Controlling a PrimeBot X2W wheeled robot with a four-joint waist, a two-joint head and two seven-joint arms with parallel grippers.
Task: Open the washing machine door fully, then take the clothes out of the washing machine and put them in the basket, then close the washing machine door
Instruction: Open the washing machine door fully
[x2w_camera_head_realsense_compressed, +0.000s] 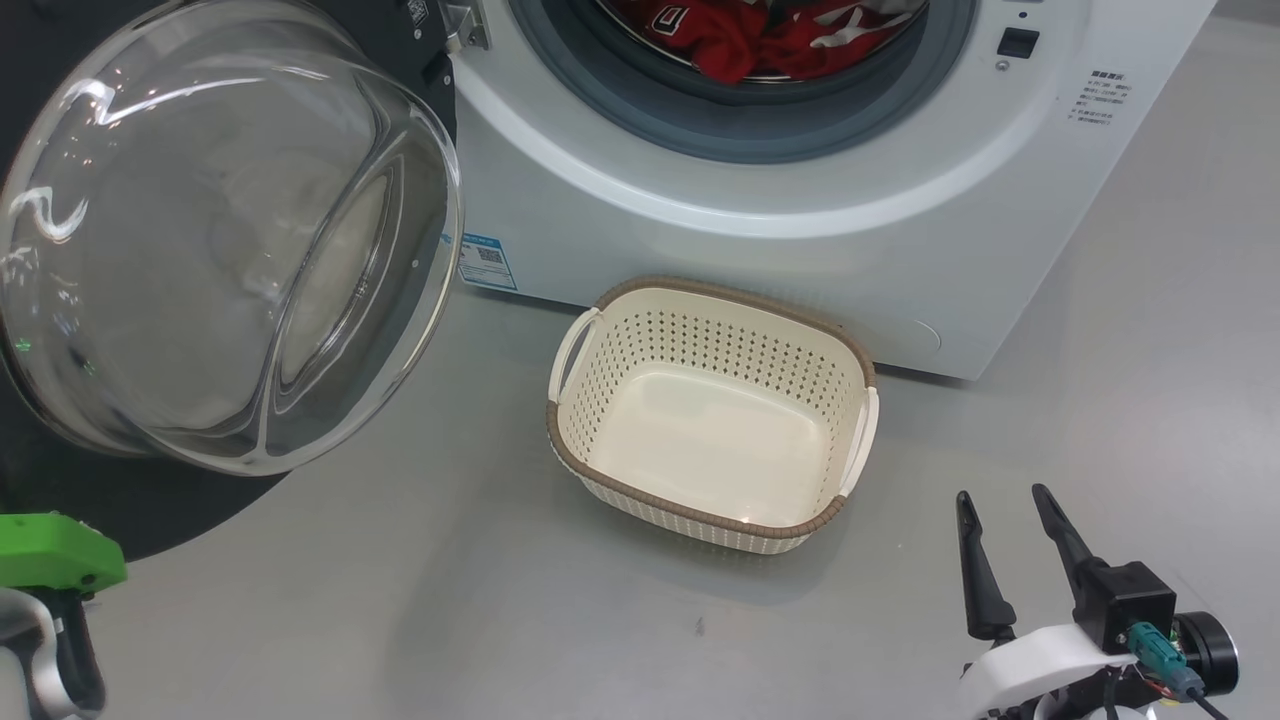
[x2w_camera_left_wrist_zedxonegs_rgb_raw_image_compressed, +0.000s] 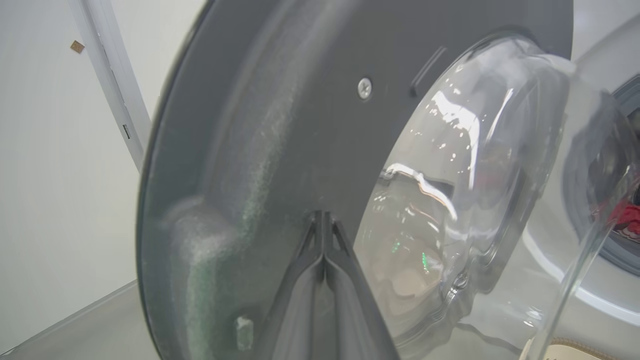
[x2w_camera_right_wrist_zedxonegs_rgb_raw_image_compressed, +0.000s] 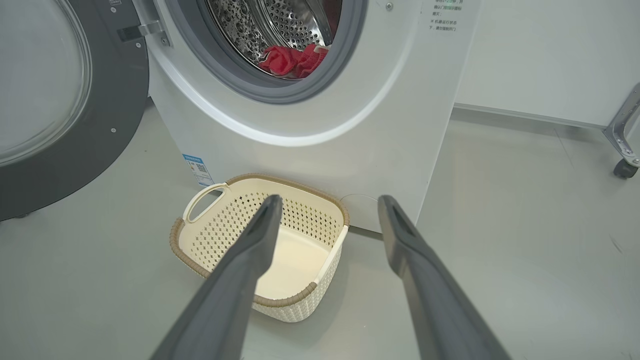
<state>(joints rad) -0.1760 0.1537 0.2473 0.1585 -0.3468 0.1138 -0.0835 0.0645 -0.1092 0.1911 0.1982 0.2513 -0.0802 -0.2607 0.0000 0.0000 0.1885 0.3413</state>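
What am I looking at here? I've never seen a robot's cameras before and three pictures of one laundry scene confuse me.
It is a two-armed robot emptying a washing machine. One picture comes from its head, looking down; the other two come from cameras on its wrists, looking along the fingers. The right gripper is open, holding nothing, above the floor by the empty basket, which stands on the floor in front of the machine. The left gripper is shut, its tip against the inside of the door, which is swung open, the glass bowl bulging out. Red clothes lie in the drum.
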